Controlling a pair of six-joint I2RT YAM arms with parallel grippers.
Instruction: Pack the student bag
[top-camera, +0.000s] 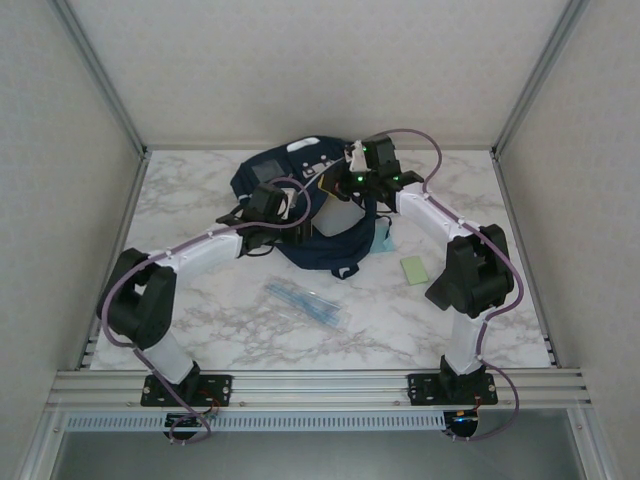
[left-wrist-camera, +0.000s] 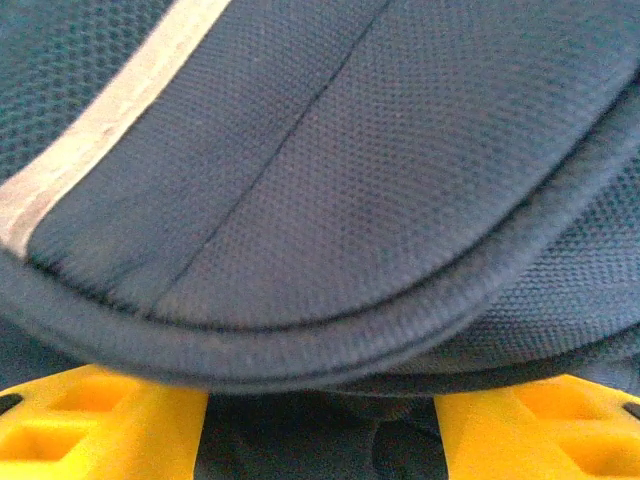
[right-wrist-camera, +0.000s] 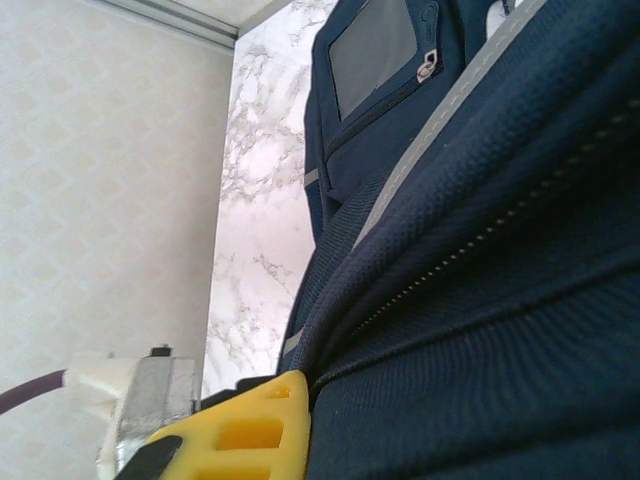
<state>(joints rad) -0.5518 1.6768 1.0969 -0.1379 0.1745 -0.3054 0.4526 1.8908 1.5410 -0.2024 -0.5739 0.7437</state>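
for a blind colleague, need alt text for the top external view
From above, two robot arms reach across a marble table to a navy student bag at its far middle, left hand and right hand both at the bag. A clear packet with bluish contents and a small green pad lie nearer on the table.

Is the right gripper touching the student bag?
Touching. In the right wrist view a yellow finger of the right gripper presses against the student bag, no gap.

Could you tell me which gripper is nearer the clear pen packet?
Left. The left gripper is on the student bag, beyond the packet; the right gripper is farther back on the bag.
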